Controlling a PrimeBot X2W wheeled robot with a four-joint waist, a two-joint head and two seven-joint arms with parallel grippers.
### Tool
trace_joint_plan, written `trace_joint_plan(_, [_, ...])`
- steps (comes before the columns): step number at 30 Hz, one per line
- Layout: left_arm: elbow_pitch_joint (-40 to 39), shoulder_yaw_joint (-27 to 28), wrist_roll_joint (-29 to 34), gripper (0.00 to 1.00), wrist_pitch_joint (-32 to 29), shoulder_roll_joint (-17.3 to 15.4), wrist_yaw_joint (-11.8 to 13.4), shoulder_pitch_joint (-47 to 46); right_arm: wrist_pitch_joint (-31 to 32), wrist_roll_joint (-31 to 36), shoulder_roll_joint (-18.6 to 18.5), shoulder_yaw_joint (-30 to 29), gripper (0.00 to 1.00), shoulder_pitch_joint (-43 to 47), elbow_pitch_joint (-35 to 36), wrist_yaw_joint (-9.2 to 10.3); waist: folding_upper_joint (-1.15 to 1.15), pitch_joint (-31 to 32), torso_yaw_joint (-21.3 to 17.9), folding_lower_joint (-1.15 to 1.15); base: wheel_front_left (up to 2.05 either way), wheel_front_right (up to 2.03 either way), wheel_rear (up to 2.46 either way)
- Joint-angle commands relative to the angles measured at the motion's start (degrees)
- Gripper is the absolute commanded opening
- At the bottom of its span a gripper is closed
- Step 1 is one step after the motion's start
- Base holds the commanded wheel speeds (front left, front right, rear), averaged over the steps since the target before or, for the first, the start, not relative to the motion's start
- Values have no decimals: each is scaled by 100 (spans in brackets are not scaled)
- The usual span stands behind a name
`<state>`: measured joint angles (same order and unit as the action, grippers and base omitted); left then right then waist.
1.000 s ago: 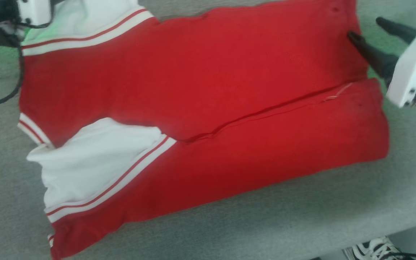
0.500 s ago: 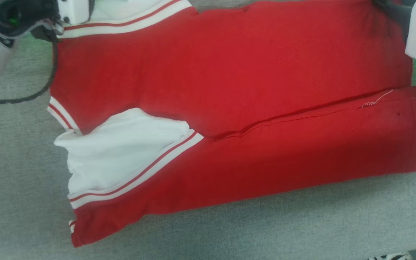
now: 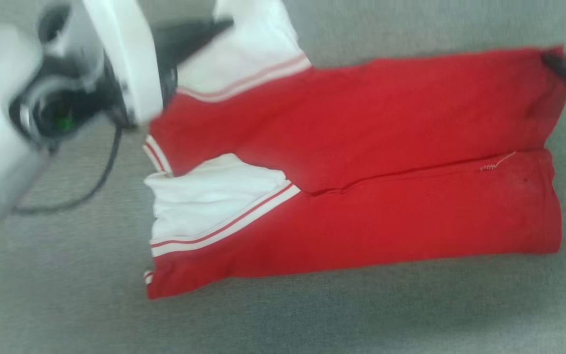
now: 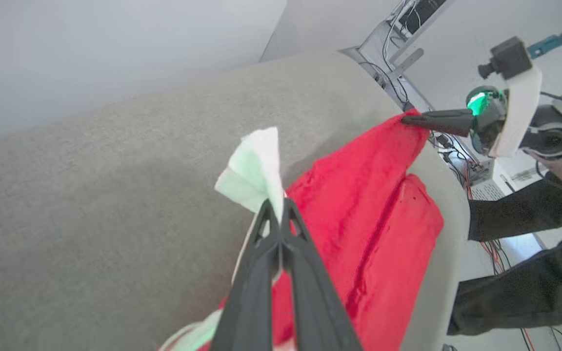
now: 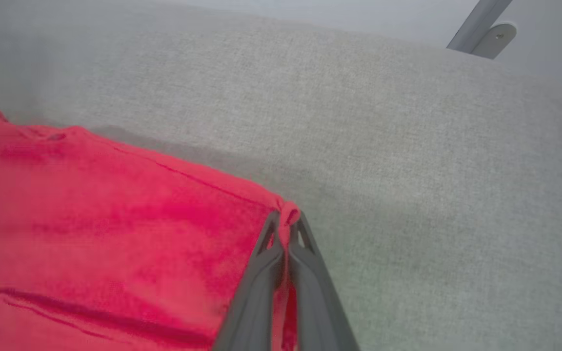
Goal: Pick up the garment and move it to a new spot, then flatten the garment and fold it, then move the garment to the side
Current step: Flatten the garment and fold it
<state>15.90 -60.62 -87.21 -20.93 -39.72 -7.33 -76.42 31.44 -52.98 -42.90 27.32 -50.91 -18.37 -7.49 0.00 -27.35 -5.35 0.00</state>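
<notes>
The garment (image 3: 386, 123), a red shirt with white striped-trim sleeves, lies lengthwise on the grey table (image 3: 312, 319), its near long side folded over the middle. In the head view my left gripper (image 3: 224, 22) is at the upper left, shut on the far white sleeve (image 3: 248, 54). The left wrist view shows its fingers pinching that sleeve's edge (image 4: 256, 165). My right gripper (image 3: 549, 58) is at the far right, shut on the far red hem corner. In the right wrist view a small bunch of that red cloth (image 5: 288, 214) sits between the closed tips.
Bare grey table surface lies beyond the garment's far edge (image 5: 408, 122) and in front of it. In the left wrist view, a person's dark clothing (image 4: 520, 214) and a stand with cables (image 4: 408, 44) show past the table's right end.
My right gripper went from open beside the hem to shut on the red corner. The left gripper stayed shut on the sleeve. The head camera has shifted, so the whole picture moved.
</notes>
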Motion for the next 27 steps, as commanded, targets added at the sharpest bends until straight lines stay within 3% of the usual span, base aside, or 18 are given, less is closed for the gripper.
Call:
trace_joint_plan(1, [-309, -36, -50, 0, 125, -173, -17, 284, -41, -128, -75, -48, 0, 309, 145, 0, 0, 457, 299, 0, 0, 0, 0])
trace_joint_plan(10, [-2249, -285, -3, 0, 1388, -1477, -17, 2084, -271, -454, -616, -647, 0, 2231, 1086, 0, 0, 908, 480, 0, 0, 0, 0])
trace_joint_plan(14, [-2593, -480, -20, 0, 2012, -1762, -17, 2877, -379, -504, -622, -1069, 0, 3084, 1364, 0, 0, 914, 513, 0, 0, 0, 0])
trace_joint_plan(17, [-2533, -637, 93, 0, 2345, -1803, -17, 3245, -482, -439, -520, -1310, 0, 3503, 1468, 0, 0, 864, 512, 0, 0, 0, 0])
trace_joint_plan(27, [-1435, -989, 518, 0, 2718, -1165, -17, 3385, -375, 28, 2, -1372, 0, 3595, 1229, 0, 0, 656, 459, 0, 0, 0, 0])
